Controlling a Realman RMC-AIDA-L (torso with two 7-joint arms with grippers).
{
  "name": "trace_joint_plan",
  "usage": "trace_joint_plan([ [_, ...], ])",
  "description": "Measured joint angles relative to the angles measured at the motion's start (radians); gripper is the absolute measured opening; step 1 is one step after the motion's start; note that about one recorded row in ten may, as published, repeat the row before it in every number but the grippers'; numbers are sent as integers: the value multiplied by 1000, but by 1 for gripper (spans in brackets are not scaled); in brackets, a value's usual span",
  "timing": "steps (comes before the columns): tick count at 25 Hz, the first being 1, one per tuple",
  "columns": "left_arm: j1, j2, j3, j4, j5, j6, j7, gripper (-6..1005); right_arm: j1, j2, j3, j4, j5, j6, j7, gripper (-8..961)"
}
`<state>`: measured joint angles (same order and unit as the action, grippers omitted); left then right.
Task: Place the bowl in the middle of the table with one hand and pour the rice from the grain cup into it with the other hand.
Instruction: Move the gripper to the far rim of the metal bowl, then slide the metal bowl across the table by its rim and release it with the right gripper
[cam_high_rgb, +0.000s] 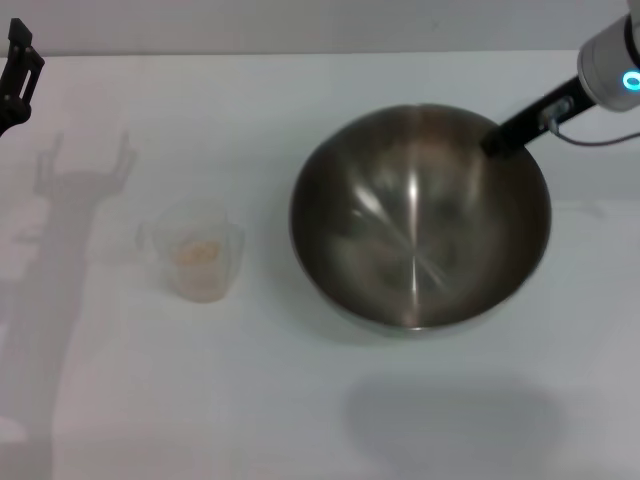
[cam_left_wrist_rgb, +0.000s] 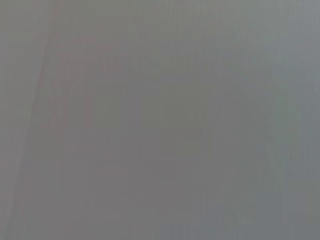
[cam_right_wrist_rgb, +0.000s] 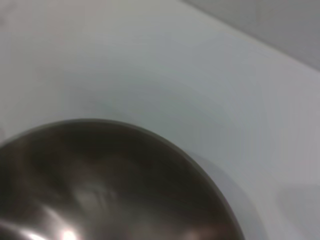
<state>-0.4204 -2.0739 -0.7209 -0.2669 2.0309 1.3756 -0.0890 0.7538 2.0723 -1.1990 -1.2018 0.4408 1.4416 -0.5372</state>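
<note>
Right end effector (cam_high_rgb: 497, 137) clamps the bowl (cam_high_rgb: 420, 220) rim above the table (cam_high_rgb: 300, 400) (left end effector (cam_high_rgb: 15, 70) unclear).

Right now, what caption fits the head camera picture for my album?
Right gripper at the rim of the bowl, grain cup of rice waiting beside it on the table.

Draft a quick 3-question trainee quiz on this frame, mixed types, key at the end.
1. True or false: the rice is already in the bowl.
2. Which gripper is at the bowl's rim? A) left B) right
3. Fill in: the grain cup stands on the table, on the bowl's ____ side, apart from it.

Key:
1. False; the rice sits in the grain cup.
2. B; the right gripper meets the far rim, while the left gripper hangs at the table's far left.
3. Left.
</note>
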Motion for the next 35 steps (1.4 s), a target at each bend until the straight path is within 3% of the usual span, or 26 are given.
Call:
trace_joint_plan([
  [14, -8, 2, -12, 6, 0, 2, 0, 862, -29, 1, 61, -73, 147, -7, -35, 27],
  [35, -19, 1, -12, 8, 8, -4, 2, 862, -35, -1, 91, 132, 296, -90, -81, 55],
])
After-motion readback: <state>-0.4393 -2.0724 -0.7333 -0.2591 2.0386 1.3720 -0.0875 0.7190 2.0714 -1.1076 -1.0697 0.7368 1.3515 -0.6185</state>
